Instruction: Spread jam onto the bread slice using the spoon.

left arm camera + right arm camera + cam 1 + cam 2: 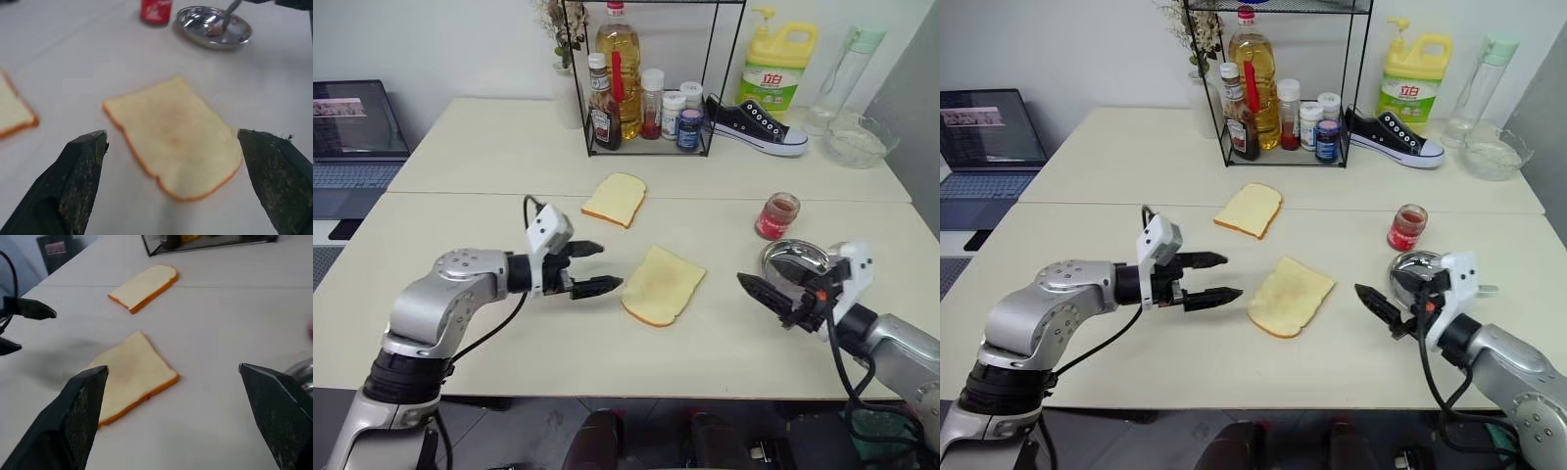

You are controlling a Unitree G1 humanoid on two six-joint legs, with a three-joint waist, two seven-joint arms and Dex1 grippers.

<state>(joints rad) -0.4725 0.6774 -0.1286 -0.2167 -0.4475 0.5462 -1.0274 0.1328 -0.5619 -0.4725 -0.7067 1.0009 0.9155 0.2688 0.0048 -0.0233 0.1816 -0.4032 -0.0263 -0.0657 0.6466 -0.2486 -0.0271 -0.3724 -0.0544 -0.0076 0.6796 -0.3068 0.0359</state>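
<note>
The bread slice (pixel 663 285) lies flat near the middle of the table, with a faint brownish smear on its face. My left gripper (pixel 605 267) hovers just left of it, open and empty, pointing toward it. My right gripper (pixel 759 292) hangs open and empty to the slice's right, in front of a round steel dish (pixel 783 257). The spoon (pixel 226 18) rests in that dish, its bowl smeared red. The jam jar (pixel 777 215) stands just behind the dish. In the wrist views both sets of fingers (pixel 80 181) (pixel 80 416) stand wide apart.
A smaller clean slice (pixel 615 199) lies farther back. At the table's rear stand a wire rack of condiment bottles (pixel 646 98), a black shoe (pixel 759 125), a yellow detergent bottle (pixel 775 69) and a glass bowl (pixel 857 142). A laptop (pixel 352 137) sits far left.
</note>
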